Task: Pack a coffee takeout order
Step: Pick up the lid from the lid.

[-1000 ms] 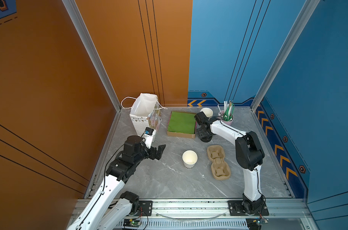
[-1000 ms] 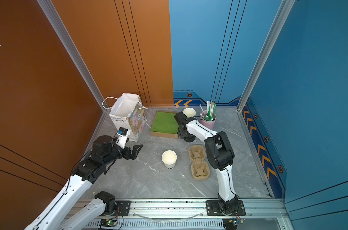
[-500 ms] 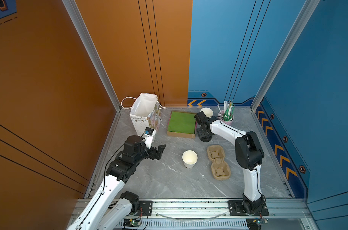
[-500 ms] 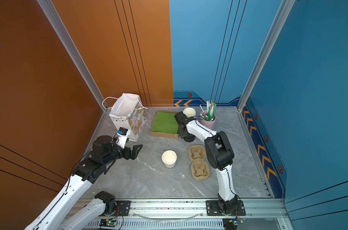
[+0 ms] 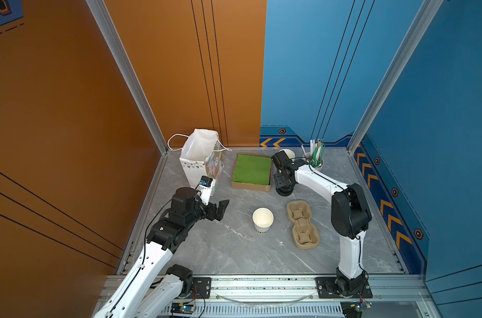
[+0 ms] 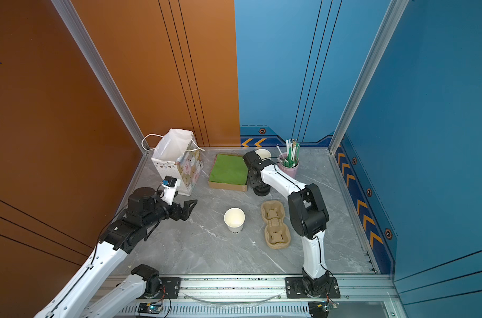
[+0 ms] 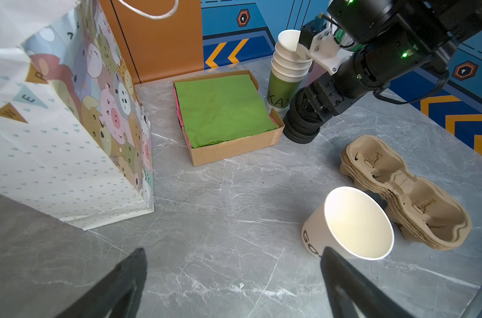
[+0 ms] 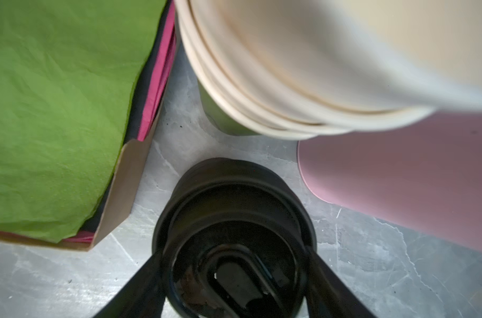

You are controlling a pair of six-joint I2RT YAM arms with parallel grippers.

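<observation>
Grey table (image 5: 234, 247): white cup (image 5: 262, 220) upright; left jaws agape, right jaws seemingly tight on lid (image 8: 234, 198).

Green napkin (image 5: 251, 169), black lid (image 8: 234, 198), white cup (image 5: 262, 220) (dark lettering), cartoon-animal bag (image 5: 216, 165).

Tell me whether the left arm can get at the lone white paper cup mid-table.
Probably yes: the open left gripper faces the small white paper cup with dark lettering across bare grey marble-look table; nothing stands between them.

Bare tabletop (image 5: 229, 247) between gift bag (image 5: 198, 162) and cup (image 5: 262, 219); carrier (image 5: 303, 225) just beside cup.
</observation>
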